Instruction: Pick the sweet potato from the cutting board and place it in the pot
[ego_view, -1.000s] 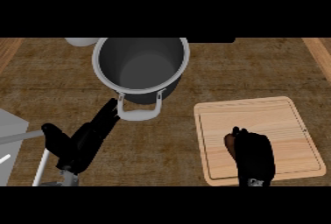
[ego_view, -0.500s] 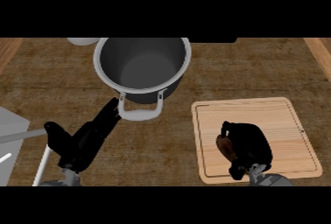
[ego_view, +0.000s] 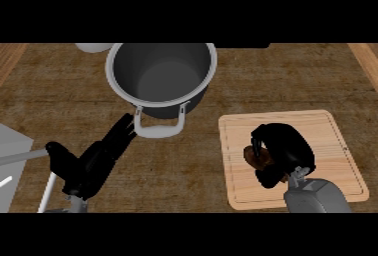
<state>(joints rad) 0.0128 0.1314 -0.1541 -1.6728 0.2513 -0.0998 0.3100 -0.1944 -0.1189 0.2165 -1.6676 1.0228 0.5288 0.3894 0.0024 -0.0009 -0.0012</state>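
Gripping: right hand (ego_view: 284, 150) curls over the sweet potato (ego_view: 255, 156), which is on the cutting board (ego_view: 332, 135).
Risk: hidden hold; potato may slip in transit, or clip the pot (ego_view: 161, 75) rim.
Potato: reddish-brown sliver visible.
Left hand (ego_view: 92, 162): fingers straight, holding nothing, near pot handle.

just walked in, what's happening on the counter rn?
The right hand is curled over the sweet potato on the cutting board; only a bit of the potato shows at the hand's left side, and I can't tell whether it has left the board. The pot stands up and to the left, apart from the board, with nothing visible inside. The left hand rests open at lower left, its fingertips close to the pot's handle.
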